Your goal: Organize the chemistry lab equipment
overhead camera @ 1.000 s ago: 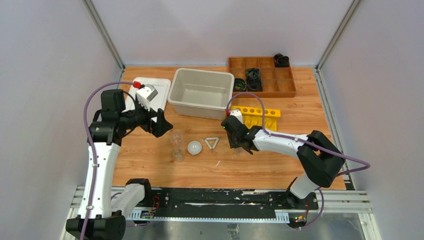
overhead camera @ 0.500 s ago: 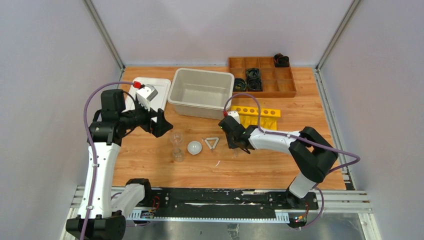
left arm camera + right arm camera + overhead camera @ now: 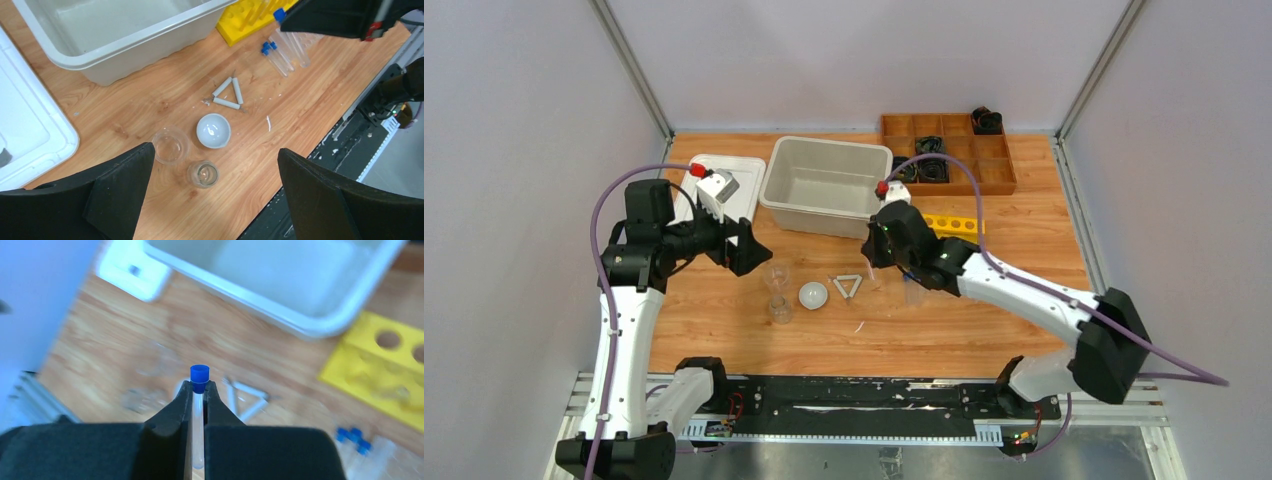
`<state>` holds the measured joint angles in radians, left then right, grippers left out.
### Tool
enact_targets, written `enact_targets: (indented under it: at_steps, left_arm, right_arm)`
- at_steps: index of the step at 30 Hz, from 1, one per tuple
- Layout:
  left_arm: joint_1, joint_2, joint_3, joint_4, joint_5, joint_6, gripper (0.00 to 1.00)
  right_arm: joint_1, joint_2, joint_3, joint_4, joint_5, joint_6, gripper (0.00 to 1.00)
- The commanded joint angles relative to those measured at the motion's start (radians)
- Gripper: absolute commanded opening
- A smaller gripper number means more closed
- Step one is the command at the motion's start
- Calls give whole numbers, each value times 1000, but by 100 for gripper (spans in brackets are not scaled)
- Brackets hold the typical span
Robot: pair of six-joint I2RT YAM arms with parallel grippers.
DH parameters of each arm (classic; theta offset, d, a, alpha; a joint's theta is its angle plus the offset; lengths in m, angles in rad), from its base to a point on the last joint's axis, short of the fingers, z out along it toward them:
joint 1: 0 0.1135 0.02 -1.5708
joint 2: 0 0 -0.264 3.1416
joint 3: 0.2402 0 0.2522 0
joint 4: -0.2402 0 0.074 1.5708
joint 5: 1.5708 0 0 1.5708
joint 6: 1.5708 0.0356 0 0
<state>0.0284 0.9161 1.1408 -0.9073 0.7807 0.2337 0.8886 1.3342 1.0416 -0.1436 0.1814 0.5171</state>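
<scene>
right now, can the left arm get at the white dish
Probably yes. The left gripper hangs open facing the white dish, which lies uncovered beside a beaker and the triangle frame; the right gripper holds its tube off to the side.

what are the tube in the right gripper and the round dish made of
The tube is see-through, glass or plastic, hard to tell; its blue cap looks like matte plastic. The dish is white with a soft sheen, probably glazed ceramic.

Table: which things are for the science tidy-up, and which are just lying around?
For the job: glass beakers, white dish, white triangle, blue-capped tubes, one held in the right end effector; probably the yellow rack.
Just lying about: wooden tray with black parts, white tray.
</scene>
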Motion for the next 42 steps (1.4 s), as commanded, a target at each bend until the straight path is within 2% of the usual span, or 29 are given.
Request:
enact_targets:
  at_steps: [1, 10, 14, 19, 23, 31, 33, 35, 37, 39, 42]
  left_arm:
    - [-2, -13, 12, 11, 67, -49, 100]
    - [-2, -11, 23, 20, 125, -99, 98]
    - [-2, -5, 19, 21, 152, -114, 93]
    - [-2, 0, 14, 22, 177, -116, 81]
    - [-2, 9, 16, 22, 195, -112, 67]
    - [-2, 22, 18, 22, 174, -84, 22]
    - [-2, 19, 15, 24, 162, -67, 17]
    - [-2, 11, 13, 23, 148, -42, 15]
    - [-2, -4, 7, 23, 132, -6, 12]
    - [-2, -20, -2, 23, 117, 32, 12]
    - [-2, -32, -14, 23, 106, 66, 11]
  right_arm:
    - [66, -22, 72, 216, -16, 60, 0]
    - [214, 137, 278, 418, 34, 77, 0]
    - [252, 190, 330, 466, 47, 78, 0]
    - [270, 227, 367, 488, 47, 81, 0]
    - [280, 239, 369, 499, 44, 89, 0]
    - [283, 236, 351, 493, 56, 89, 1]
    - [281, 242, 372, 442, 55, 93, 13]
    - [274, 243, 404, 365, 48, 89, 31]
    - [253, 253, 469, 233, 31, 88, 45]
    - [229, 271, 540, 98, -6, 84, 51]
    - [198, 292, 617, -23, -80, 63, 52]
